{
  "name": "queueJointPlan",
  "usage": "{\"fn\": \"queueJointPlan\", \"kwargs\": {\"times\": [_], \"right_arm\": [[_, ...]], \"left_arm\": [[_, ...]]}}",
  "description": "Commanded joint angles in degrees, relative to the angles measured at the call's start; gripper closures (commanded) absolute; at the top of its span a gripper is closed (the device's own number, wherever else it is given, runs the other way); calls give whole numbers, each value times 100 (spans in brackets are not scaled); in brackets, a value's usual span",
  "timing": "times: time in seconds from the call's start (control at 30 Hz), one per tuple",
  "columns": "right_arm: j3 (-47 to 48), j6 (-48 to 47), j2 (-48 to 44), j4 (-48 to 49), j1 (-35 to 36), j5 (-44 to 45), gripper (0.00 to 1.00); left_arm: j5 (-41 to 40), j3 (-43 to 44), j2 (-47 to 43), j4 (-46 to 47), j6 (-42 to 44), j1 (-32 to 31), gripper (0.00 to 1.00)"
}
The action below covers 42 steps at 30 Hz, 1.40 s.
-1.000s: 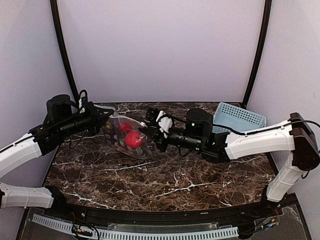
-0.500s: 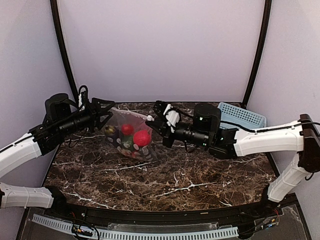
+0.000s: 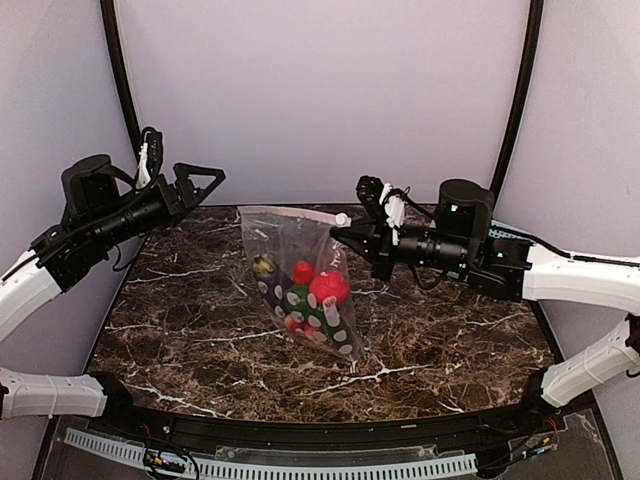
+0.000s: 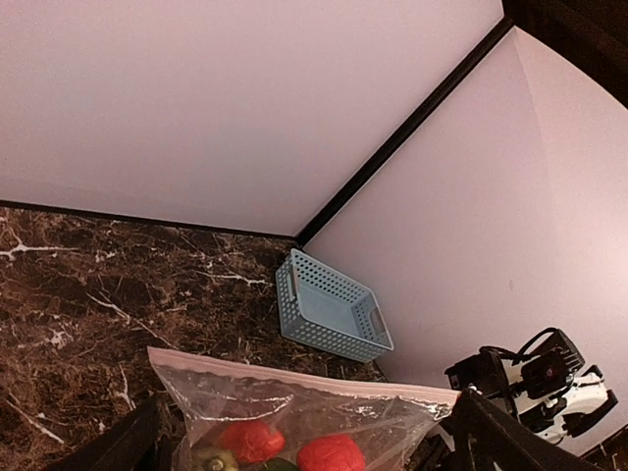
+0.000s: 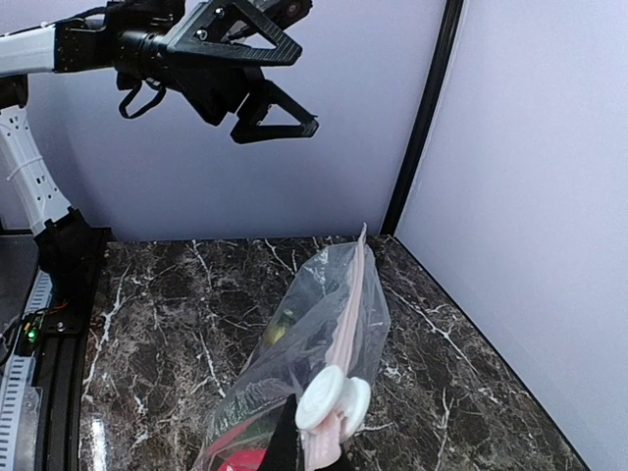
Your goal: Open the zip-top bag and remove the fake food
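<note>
right end effector (image 3: 338,231) grips zip-top bag (image 3: 285,245); marble table (image 3: 450,340) (lilac walls (image 3: 320,100))

— How is the zip-top bag (image 3: 280,235) hanging?
— It is dangling clear and crinkly, with its zip edge running along the top and one top corner being pinched in the right pincer (image 3: 338,231).
— And the fake food (image 3: 330,288)?
— Red, green and dark pieces are bunching inside, sagging toward the low end.
</note>
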Motion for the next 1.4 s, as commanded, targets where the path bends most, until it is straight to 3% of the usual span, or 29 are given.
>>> {"fn": "queueJointPlan", "kwargs": {"times": [0.0,0.13,0.33,0.57,0.9,1.17,1.37], "right_arm": [[-18,48,-321,-441,-54,-511,100],[-76,46,-531,-755,-55,-803,100],[-486,27,-927,-1076,-56,-570,100],[-872,-264,-1295,-1669,-56,-195,100],[-813,-257,-1342,-1779,-48,-392,100],[-745,-211,-1239,-1707,22,-433,100],[-695,-216,-1222,-1616,49,-384,100]], "left_arm": [[265,321,-63,-468,1484,-31,1],[678,478,125,-439,2125,-54,1],[873,819,769,-668,3027,-342,1],[503,1202,1253,-996,4665,-1163,1],[773,1727,2209,-1093,6797,-2275,4],[855,2339,2868,-1238,7725,-2805,20],[1114,2386,3053,-977,7819,-2946,42]]}}
